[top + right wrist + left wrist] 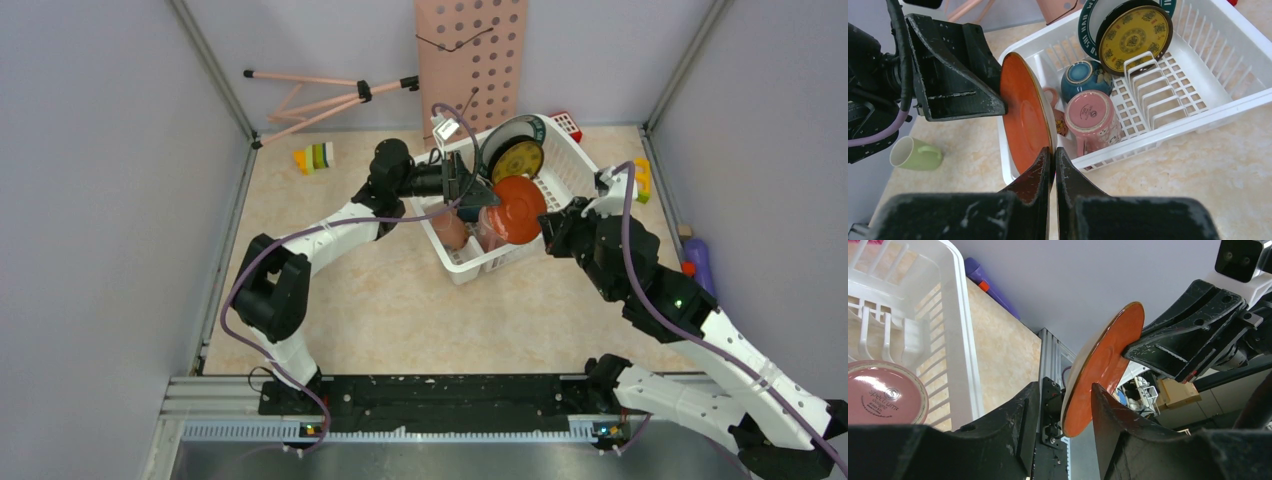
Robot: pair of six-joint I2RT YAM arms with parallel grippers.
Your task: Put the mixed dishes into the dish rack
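Observation:
The red plate (518,210) is held face up over the near end of the white dish rack (565,160). My right gripper (1053,152) is shut on its right rim. My left gripper (1065,390) is open around the opposite rim: one finger (1108,410) touches the red face (1105,365), the other stands apart behind it. In the rack stand the white plate with dark rim (1090,30) and the yellow plate (1134,35); the teal bowl (1085,77) and a pink cup (1093,120) lie beside them. The light green mug (915,152) lies on the table left of the rack.
A pink perforated board (470,60) leans on the back wall with a pink tripod (320,95) to its left. Toy blocks (315,157) lie at the back left, more blocks (642,180) and a purple object (700,262) by the right wall. Grey walls close three sides.

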